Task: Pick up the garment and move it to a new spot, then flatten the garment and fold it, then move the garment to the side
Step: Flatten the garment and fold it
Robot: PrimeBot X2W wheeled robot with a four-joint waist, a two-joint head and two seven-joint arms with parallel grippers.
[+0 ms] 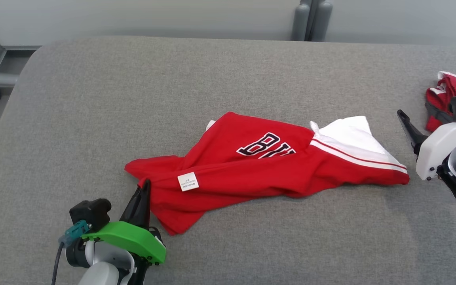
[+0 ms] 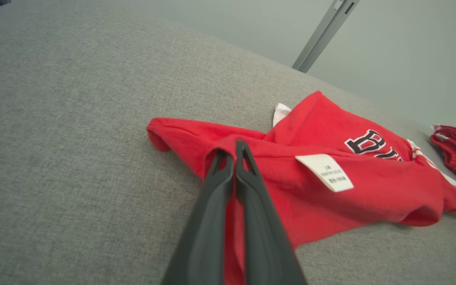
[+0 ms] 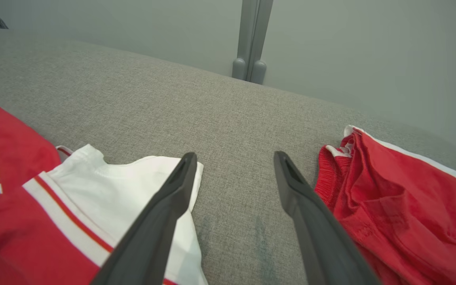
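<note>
Since L gripper (image 2: pixel 232 150) is shut on just a thin fold of garment (image 1: pixel 251 174), I reckon it may slip on lift; R gripper (image 3: pixel 234 156) wide open, empty.

The head camera looks forward and down from high over the grey padded table (image 1: pixel 228 79). It takes in the whole red garment (image 1: pixel 251 174), with the left gripper (image 1: pixel 145 184) at lower left and the right gripper (image 1: pixel 406 122) at the right edge. The left wrist camera sits low and close, looking along its joined fingers (image 2: pixel 251 198) across the garment just past their tips. The right wrist camera, equally low, faces a grey post (image 3: pixel 251 39) beyond its spread fingers (image 3: pixel 164 206). All three share the garment's black lettering (image 1: pixel 265 145) and a second red garment (image 1: pixel 439 99).
</note>
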